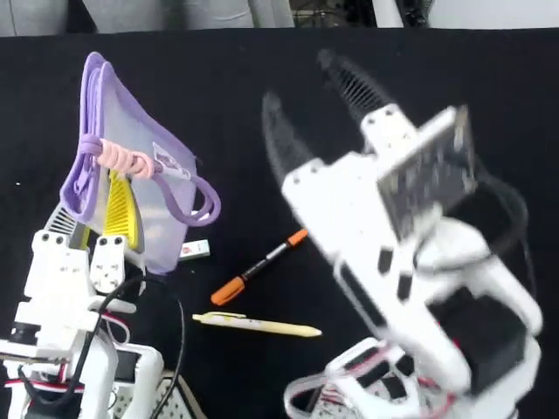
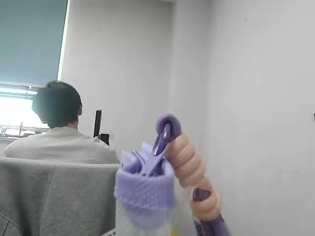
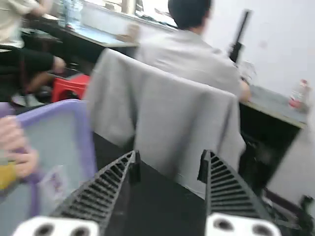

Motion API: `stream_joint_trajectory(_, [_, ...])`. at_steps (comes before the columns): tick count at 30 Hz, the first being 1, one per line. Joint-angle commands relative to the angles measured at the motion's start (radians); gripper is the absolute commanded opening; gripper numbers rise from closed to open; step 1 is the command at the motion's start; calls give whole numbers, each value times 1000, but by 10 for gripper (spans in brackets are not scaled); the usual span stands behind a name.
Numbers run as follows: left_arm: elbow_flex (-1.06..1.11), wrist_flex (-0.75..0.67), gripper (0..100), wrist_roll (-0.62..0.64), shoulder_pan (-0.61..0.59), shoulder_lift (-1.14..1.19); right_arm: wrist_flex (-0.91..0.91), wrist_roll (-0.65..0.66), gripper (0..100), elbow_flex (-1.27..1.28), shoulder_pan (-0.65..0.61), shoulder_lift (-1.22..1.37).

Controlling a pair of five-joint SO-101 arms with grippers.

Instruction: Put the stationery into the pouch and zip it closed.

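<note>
A translucent pouch (image 1: 140, 153) with purple edging stands tilted at the left, a pink coiled cord (image 1: 127, 159) across it. My left gripper (image 1: 116, 214), with yellow fingers, is shut on the pouch's lower edge. The left wrist view shows the pouch's purple corner (image 2: 145, 189), its zipper pull (image 2: 160, 145) and the pink cord (image 2: 192, 172) close up. An orange marker (image 1: 259, 266) and a yellow pen (image 1: 258, 325) lie on the black table, with a small white item (image 1: 195, 250) by the pouch. My right gripper (image 1: 313, 105) (image 3: 167, 164) is raised high, open and empty, to the right of the pouch (image 3: 59, 147).
The black table (image 1: 244, 96) stretches behind the pouch and markers. The right arm's white body (image 1: 410, 262) covers the right side of the table. A grey garment (image 3: 162, 123) hangs over a chair beyond the table's far edge.
</note>
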Motion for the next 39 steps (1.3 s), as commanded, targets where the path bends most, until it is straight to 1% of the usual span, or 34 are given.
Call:
stream_joint_trajectory(1, [-77, -32, 27, 14, -8, 2, 6, 86, 205, 51, -150, -77])
stream_joint_trajectory(4, [-127, -32, 27, 60, -8, 2, 6, 150, 205, 114, -265, -150])
stream_joint_trajectory(7, [-180, -32, 27, 115, -12, 2, 6, 180, 205, 156, -353, -220])
stream_joint_trajectory(11, [-240, -32, 28, 175, -8, 2, 8, 218, 205, 196, -427, -278])
stream_joint_trajectory(13, [-260, -32, 28, 186, -8, 2, 8, 236, 204, 214, -445, -285])
stream_joint_trajectory(17, [-265, -26, 28, 187, -8, 0, -5, 241, 203, 245, -446, -283])
stream_joint_trajectory(21, [-266, -26, 28, 187, -7, 0, -64, 242, 201, 303, -445, -283])
stream_joint_trajectory(34, [-266, -23, 28, 189, -7, 0, -348, 239, 201, 572, -437, -282])
stream_joint_trajectory(39, [-266, -23, 28, 189, -7, -2, -439, 241, 193, 641, -365, -280])
